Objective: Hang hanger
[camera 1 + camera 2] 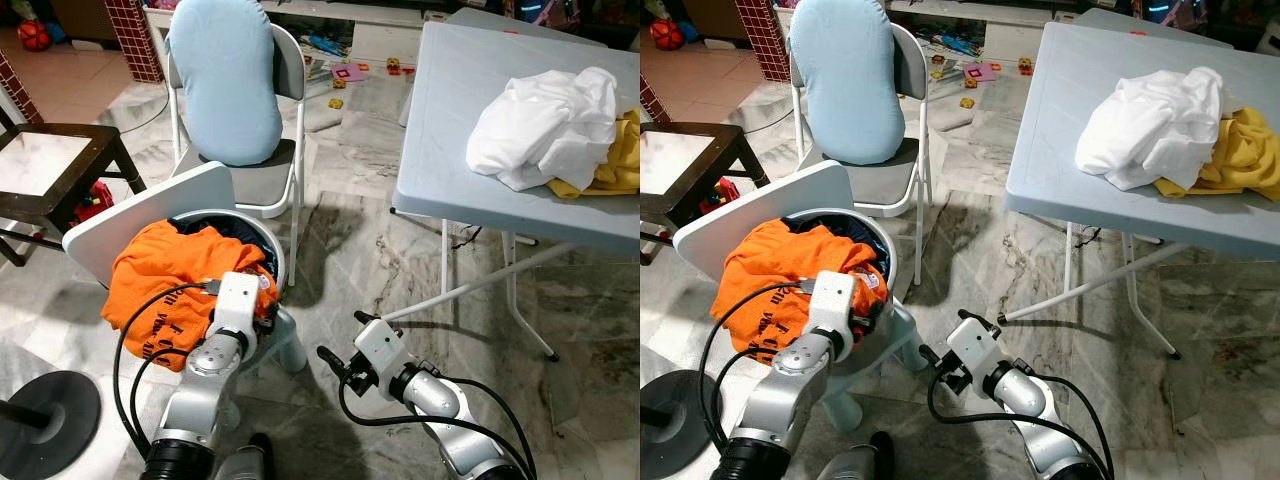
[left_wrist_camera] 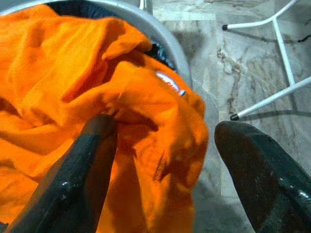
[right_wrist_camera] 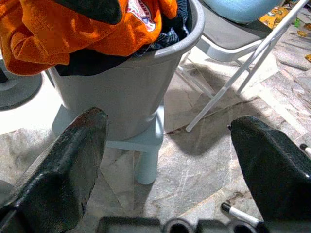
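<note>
Hanger: where it lies cannot be told from these views. Head view: an orange shirt (image 1: 160, 290) with dark lettering is heaped over the rim of a grey bucket (image 3: 131, 92), at 8 o'clock from the picture's centre; dark clothes lie under it. The bucket stands on a pale stool (image 3: 146, 145) on the marble floor (image 1: 350, 250), with a white lid (image 1: 150, 205) tilted at its 10 o'clock edge. Left pincer (image 2: 167, 131): spread wide above the shirt at the bucket's 3 o'clock rim, one finger (image 2: 92, 160) touching the orange cloth, the other over the floor, nothing pinched. Right pincer (image 3: 170, 124): spread, empty, low over the floor at 4 o'clock of the bucket, pointed toward the bucket and apart from it. At 11 o'clock, a folding chair (image 1: 290, 60) carries a blue cushion (image 1: 225, 80) propped against its back. At 2 o'clock, a grey folding counter (image 1: 460, 120) holds a crumpled white cloth (image 1: 545, 125), touching and partly covering a yellow cloth (image 1: 620, 150) at its 3 o'clock side. At 9 o'clock, a dark side table (image 1: 60, 160). At 7 o'clock, a black round base (image 1: 50, 410) on the floor.
</note>
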`<state>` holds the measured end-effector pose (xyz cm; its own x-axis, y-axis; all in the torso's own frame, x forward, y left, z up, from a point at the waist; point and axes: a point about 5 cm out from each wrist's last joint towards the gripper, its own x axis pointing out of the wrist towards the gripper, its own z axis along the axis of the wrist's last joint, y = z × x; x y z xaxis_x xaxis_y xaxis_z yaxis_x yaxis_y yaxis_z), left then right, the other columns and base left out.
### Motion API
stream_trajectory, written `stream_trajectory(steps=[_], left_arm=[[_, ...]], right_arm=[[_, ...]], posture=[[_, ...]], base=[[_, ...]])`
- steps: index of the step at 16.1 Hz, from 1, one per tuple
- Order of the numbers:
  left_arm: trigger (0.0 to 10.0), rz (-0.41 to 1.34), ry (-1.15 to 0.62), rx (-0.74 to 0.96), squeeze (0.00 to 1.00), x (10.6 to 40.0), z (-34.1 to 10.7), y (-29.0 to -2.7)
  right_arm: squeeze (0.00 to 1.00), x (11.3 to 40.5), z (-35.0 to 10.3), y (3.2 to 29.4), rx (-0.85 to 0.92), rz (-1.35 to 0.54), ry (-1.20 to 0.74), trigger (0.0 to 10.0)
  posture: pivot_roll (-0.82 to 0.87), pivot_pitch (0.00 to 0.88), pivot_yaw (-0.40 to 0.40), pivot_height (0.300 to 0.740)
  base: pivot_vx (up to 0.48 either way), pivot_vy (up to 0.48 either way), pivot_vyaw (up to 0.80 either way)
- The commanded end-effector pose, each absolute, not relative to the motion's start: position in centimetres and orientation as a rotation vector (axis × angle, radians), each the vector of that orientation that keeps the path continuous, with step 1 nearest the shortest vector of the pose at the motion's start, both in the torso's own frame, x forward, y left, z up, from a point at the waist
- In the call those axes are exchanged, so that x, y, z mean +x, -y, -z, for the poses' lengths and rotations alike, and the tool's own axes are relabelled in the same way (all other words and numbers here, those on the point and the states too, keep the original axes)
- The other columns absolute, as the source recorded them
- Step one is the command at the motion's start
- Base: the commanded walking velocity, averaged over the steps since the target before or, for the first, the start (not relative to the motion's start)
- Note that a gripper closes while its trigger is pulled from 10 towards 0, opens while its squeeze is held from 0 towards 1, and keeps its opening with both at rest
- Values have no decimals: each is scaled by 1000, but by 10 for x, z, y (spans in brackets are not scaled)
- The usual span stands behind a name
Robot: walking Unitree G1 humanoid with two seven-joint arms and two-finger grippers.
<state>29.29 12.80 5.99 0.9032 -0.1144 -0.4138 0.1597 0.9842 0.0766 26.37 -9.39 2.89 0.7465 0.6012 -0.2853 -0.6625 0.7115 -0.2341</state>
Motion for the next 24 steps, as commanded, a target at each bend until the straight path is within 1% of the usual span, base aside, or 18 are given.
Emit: stream_trajectory(steps=[1,2,3,4,5,6,7,9,10,11,13,14,24], left_arm=[[10000,150,-446,98,0,293,-55,-128],[9020,144,-454,77,0,294,-52,-128],[4784,140,-465,48,0,295,-50,-128],[4588,139,-464,51,0,297,-50,-128],[5804,144,-462,59,0,299,-50,-128],[9255,146,-460,66,0,301,-51,-129],[10000,148,-456,71,0,303,-51,-129],[10000,153,-451,75,0,304,-52,-128],[7176,160,-449,76,0,306,-53,-127],[4078,164,-448,76,0,307,-52,-126],[157,169,-456,73,0,306,-50,-126],[0,168,-464,70,0,306,-49,-126],[0,150,-483,21,0,303,-49,-122]], right_arm=[[0,262,-28,93,-336,-708,-199,10000],[0,261,-28,93,-334,-706,-200,10000],[0,261,-28,93,-334,-705,-199,10000],[0,261,-28,93,-334,-702,-198,10000],[0,261,-28,94,-333,-698,-197,10000],[0,261,-28,94,-334,-697,-197,10000],[0,261,-28,95,-334,-696,-198,10000],[0,261,-28,95,-334,-694,-198,10000],[0,261,-28,95,-334,-692,-198,10000],[0,260,-29,94,-333,-693,-197,10000],[0,261,-29,93,-331,-693,-196,10000],[0,261,-29,93,-331,-693,-195,10000],[0,262,-30,92,-333,-695,-194,10000]], posture=[[14,154,-27,740],[10,152,-25,740],[5,152,-22,740],[1,151,-22,740],[-1,151,-20,740],[-3,152,-18,740],[-3,152,-17,740],[-3,153,-16,740],[-3,153,-14,740],[-3,153,-14,740],[-2,153,-13,740],[-1,151,-14,740],[2,148,-13,740]], base=[[0,0,0],[0,0,0],[0,0,0],[0,0,0],[0,0,0],[0,0,0],[0,0,0],[0,0,0],[0,0,0],[0,0,0],[0,0,0],[0,0,0],[0,0,0]])
